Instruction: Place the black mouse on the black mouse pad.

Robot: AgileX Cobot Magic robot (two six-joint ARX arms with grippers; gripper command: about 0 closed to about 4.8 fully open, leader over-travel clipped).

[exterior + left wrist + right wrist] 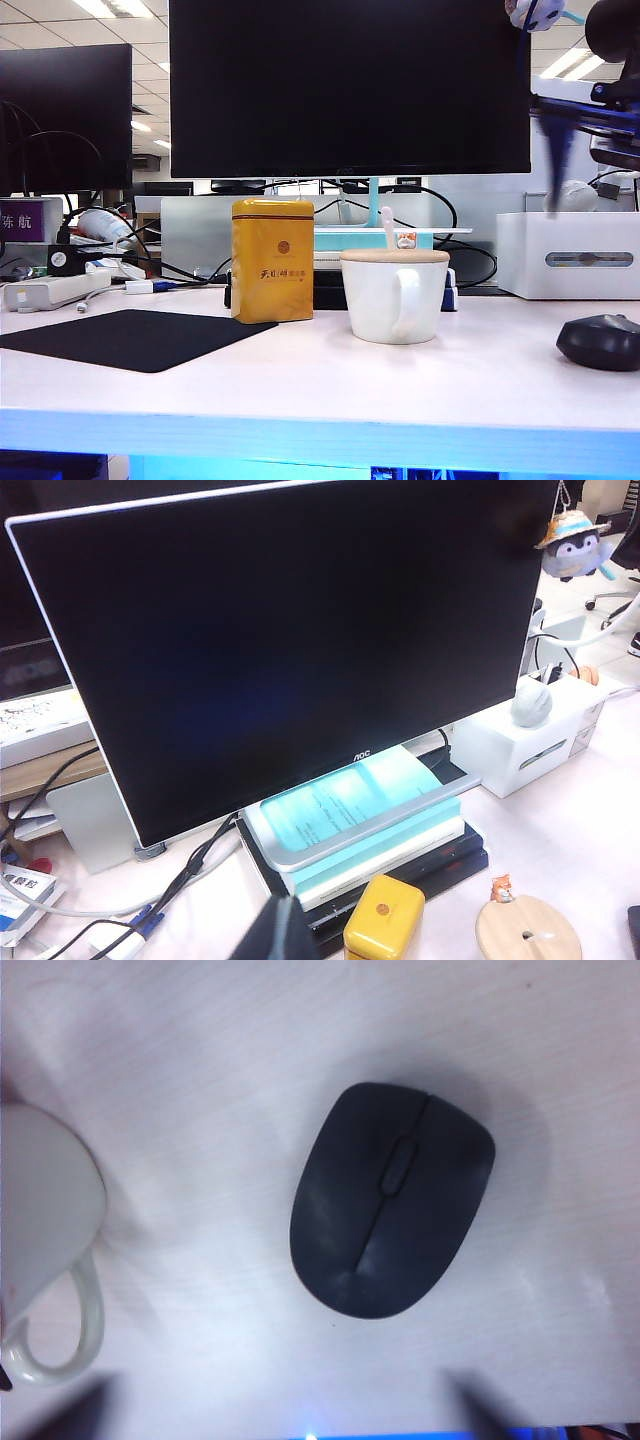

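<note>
- Monitors [348, 85] fill the back of your desk; nothing back there matters for the job.
- Black mouse pad [135, 338] lies flat at the left, bare, with the yellow tin [272, 260] at its far right corner.
- White mug [393, 296] stands between pad and mouse, so a low carry across could clip it or the tin.
- Black mouse [390, 1200] sits untouched on the table at the right edge, well apart from the pad.
- Right gripper [280, 1415] hovers above the mouse, fingers spread wide either side; if you close off-centre, the domed shell may squirt out.
- Left gripper [278, 932] shows only a dark sliver near the monitor, but it is shut and empty.
</note>
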